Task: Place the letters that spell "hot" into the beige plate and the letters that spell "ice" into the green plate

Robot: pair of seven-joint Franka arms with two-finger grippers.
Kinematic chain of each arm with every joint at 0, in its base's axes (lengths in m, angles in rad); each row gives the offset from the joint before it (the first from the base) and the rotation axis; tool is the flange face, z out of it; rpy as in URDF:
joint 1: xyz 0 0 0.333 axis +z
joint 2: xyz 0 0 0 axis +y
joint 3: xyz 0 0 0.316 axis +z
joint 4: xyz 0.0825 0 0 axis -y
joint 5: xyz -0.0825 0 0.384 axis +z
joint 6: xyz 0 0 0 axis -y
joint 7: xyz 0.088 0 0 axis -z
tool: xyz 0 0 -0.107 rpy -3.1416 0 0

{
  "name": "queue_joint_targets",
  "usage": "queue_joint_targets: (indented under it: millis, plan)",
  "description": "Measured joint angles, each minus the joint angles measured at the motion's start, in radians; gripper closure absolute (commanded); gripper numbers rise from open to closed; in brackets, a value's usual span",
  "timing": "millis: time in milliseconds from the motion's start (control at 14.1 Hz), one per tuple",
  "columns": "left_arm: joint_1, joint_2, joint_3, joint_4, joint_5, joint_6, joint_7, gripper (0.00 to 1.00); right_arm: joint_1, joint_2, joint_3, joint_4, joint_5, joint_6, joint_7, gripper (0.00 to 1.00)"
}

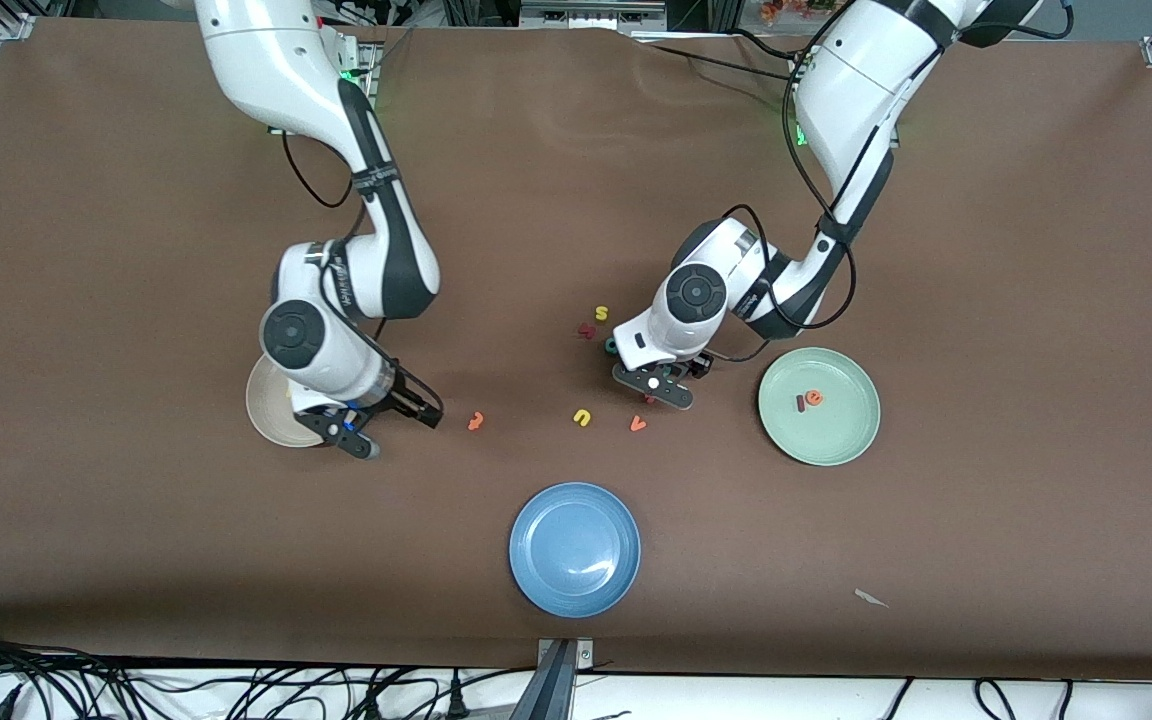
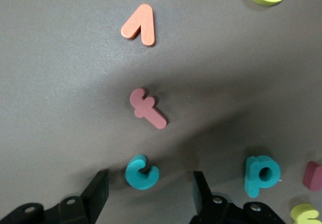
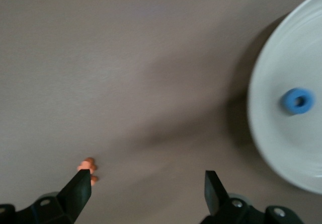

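Observation:
My left gripper (image 2: 150, 181) (image 1: 658, 388) is low over the table, open, with the teal c (image 2: 142, 172) lying between its fingers, touched by neither. The green plate (image 1: 841, 440) holds the dark red i (image 1: 801, 404) and the orange e (image 1: 814, 398). Over the table beside the beige plate (image 1: 266, 415) (image 3: 282, 153), my right gripper (image 3: 147, 178) (image 1: 396, 430) is open and empty. A blue o (image 3: 298, 101) lies in that plate. The orange t (image 1: 476, 421) (image 3: 90, 164) lies on the table, partly hidden by one finger in the right wrist view.
Around the c lie a salmon t-like letter (image 2: 147, 108), an orange v (image 2: 139, 25) (image 1: 638, 423), a yellow u (image 1: 583, 417), a teal p (image 2: 260, 173), a yellow s (image 1: 601, 313) and a dark red letter (image 1: 586, 330). A blue plate (image 1: 574, 590) sits nearest the front camera.

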State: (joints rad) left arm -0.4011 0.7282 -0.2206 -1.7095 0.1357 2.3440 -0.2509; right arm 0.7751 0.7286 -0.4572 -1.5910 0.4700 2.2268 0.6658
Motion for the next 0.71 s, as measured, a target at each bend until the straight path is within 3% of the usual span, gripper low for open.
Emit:
queue_joint_targets:
  millis: [71, 142, 284, 496, 709]
  plan:
    - [0.001, 0.002, 0.000, 0.000, 0.015, 0.000, 0.000, 0.57, 0.001, 0.022, 0.010, 0.032, 0.000, 0.001, 0.044, 0.00]
    - [0.003, 0.001, 0.001, 0.001, 0.023, 0.000, 0.000, 0.63, 0.001, 0.044, 0.019, 0.065, 0.000, 0.001, 0.087, 0.00]
    - [0.004, -0.002, 0.001, 0.005, 0.023, 0.000, 0.000, 0.85, 0.004, 0.095, 0.042, 0.134, -0.001, 0.001, 0.163, 0.00]
    - [0.004, -0.003, 0.002, 0.006, 0.024, -0.001, 0.000, 0.88, 0.023, 0.167, 0.049, 0.204, -0.001, 0.001, 0.214, 0.01]
    - [0.006, -0.003, 0.004, 0.010, 0.024, 0.000, 0.000, 0.87, 0.022, 0.205, 0.048, 0.232, -0.001, 0.001, 0.221, 0.13]
